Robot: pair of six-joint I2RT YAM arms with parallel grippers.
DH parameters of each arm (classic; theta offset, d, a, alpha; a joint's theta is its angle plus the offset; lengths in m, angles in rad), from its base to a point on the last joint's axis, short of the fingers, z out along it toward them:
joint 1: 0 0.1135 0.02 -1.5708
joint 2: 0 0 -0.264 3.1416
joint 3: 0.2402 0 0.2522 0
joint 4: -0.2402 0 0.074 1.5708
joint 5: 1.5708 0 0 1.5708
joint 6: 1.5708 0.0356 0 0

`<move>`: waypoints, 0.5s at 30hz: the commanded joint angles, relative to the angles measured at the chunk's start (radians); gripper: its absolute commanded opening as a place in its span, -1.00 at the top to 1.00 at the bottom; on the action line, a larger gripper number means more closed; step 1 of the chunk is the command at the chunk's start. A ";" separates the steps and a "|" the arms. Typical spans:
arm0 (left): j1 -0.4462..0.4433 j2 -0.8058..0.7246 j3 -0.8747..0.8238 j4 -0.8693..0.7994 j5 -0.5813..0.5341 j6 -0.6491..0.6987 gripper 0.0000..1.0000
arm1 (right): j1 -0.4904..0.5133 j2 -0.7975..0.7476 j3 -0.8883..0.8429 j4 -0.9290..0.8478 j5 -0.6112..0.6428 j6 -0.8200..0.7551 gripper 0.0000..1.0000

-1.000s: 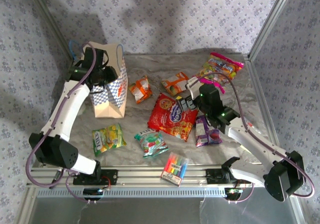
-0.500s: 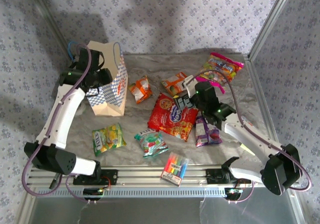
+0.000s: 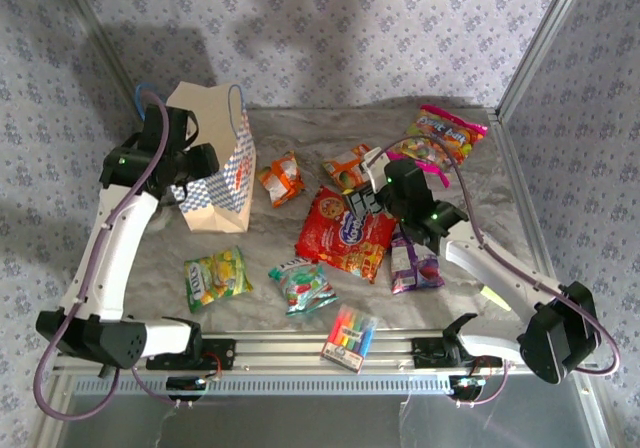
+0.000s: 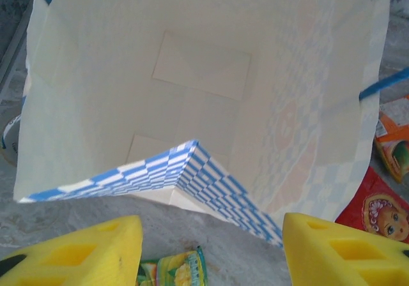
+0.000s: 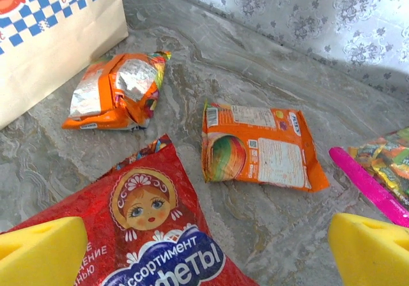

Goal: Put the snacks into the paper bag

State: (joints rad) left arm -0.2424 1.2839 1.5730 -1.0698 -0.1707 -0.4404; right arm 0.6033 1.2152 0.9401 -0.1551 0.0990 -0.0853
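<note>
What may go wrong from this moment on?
1. The paper bag's near wall folds inward and narrows the mouth; the wide red bag may catch there.
2. The left jaws stand open, off the paper bag, so it may tip.
3. The red bag lies flat; the open right jaws above it may slip on it.

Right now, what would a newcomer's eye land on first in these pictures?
The large shiny red cookie bag with a doll's face lies in the middle of the scene, with smaller crinkly packets scattered around it. At the far left stands the tan kraft paper bag with a blue-white checkered band, its mouth open. In the left wrist view it looks empty inside.
</note>
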 commanded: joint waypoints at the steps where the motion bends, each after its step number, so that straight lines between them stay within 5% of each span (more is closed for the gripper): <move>1: 0.004 -0.062 -0.030 -0.051 0.047 0.056 -0.22 | 0.015 0.006 0.039 -0.024 0.003 0.024 -0.96; 5: 0.003 -0.147 -0.137 -0.002 0.156 0.071 -0.18 | 0.030 0.016 0.060 -0.038 0.001 0.030 -0.96; 15: -0.007 -0.302 -0.323 -0.056 0.170 0.025 -0.20 | 0.097 0.033 0.083 -0.042 0.030 0.048 -0.96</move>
State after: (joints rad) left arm -0.2424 1.0668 1.3613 -1.0805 -0.0357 -0.3931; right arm 0.6540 1.2312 0.9794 -0.1825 0.0990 -0.0669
